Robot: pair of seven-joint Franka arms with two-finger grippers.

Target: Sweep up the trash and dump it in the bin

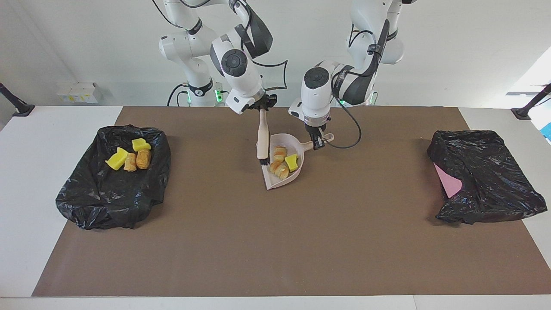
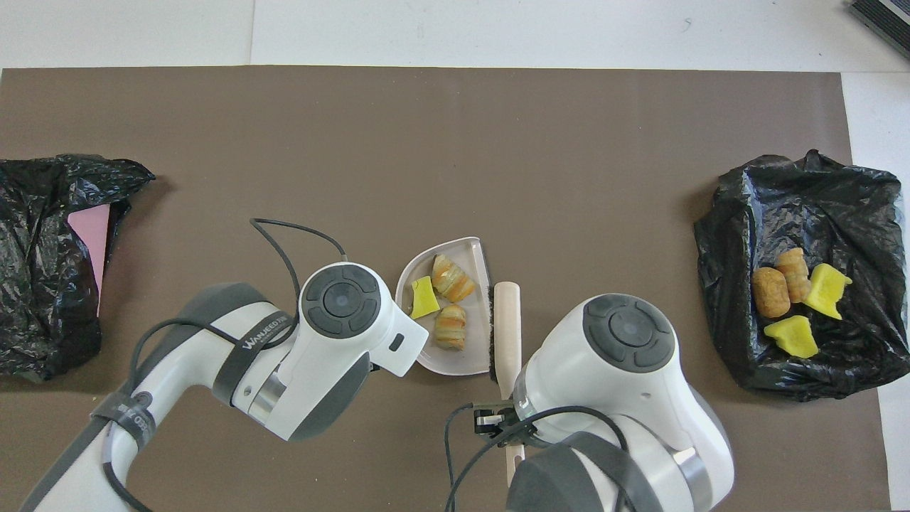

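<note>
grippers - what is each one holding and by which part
The left gripper is shut on the dustpan at its handle. The right gripper is shut on the brush at the top end of its handle.

Robot lab: matted table (image 1: 275, 258)

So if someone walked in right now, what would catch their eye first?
Mid-table, the left gripper holds the handle of a pale dustpan carrying two bread-like pieces and a yellow foam chunk, while the right gripper holds a brush at the pan's open edge. A black-bagged bin at the right arm's end holds four more lumps.
</note>
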